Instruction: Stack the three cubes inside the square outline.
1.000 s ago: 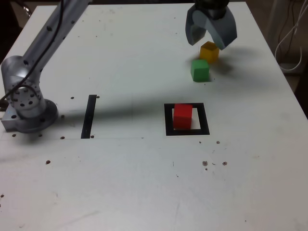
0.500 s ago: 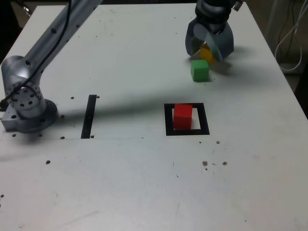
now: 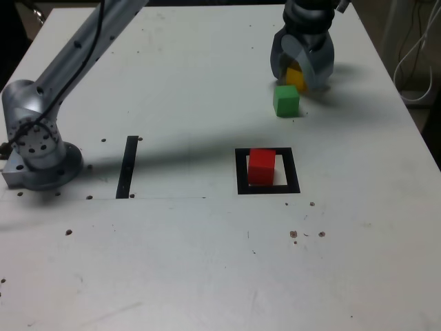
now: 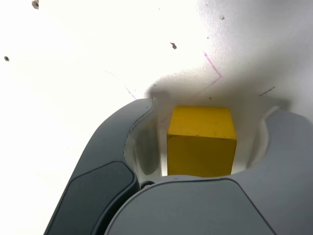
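Your table [image 3: 207, 276] is mostly bare, so there's room to work. The outline [image 3: 240, 172] already has the red cube [image 3: 261, 165] sitting inside as the base. Green cube [image 3: 286, 101] waits just beside the claw [image 3: 302, 69], near side. The claw straddles the yellow cube [image 4: 201, 141], jaws partway shut with gaps either side, so no firm grip yet. It looks like yellow goes up next.

A white table [image 3: 207, 262] bears a black strip [image 3: 128, 167].

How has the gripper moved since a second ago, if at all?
Yes: the gripper has sunk toward the table, its jaws narrowing around the yellow cube.
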